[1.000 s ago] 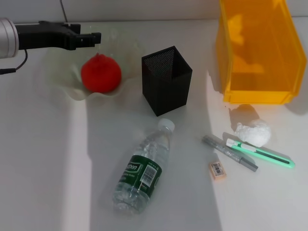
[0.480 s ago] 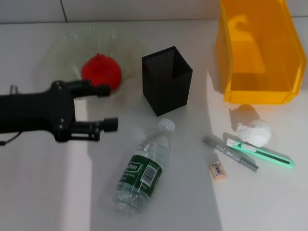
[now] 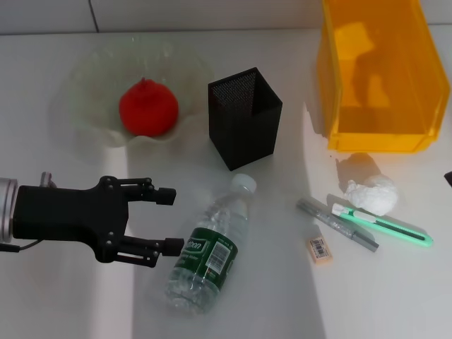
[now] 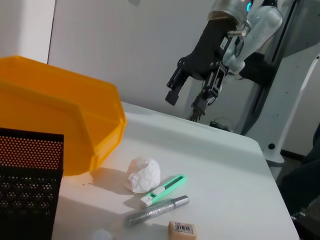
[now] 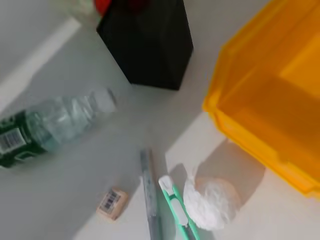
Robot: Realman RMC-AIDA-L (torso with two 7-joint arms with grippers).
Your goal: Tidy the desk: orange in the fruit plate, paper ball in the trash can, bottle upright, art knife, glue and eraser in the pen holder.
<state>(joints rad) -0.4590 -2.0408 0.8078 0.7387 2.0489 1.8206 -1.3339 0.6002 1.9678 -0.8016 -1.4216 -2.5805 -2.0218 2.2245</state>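
Observation:
The orange (image 3: 147,107) lies in the glass fruit plate (image 3: 85,78). The bottle (image 3: 212,247) lies on its side, cap toward the black mesh pen holder (image 3: 244,116). My left gripper (image 3: 169,219) is open, just left of the bottle's middle, not touching it. The paper ball (image 3: 371,194), the green art knife (image 3: 385,226), the grey glue stick (image 3: 337,224) and the eraser (image 3: 319,250) lie together at the right. My right gripper (image 4: 184,105) is open and raised above the table's right side; only a dark tip (image 3: 448,179) shows in the head view.
The yellow bin (image 3: 381,78) stands at the back right, beside the pen holder. The right wrist view looks down on the paper ball (image 5: 212,202), knife (image 5: 177,210), glue (image 5: 150,195), eraser (image 5: 111,204) and bottle (image 5: 55,125).
My left arm has swung from over the fruit plate forward to the bottle's left side, gripper open. The orange stays in the plate. My right arm has moved too; nothing else has moved.

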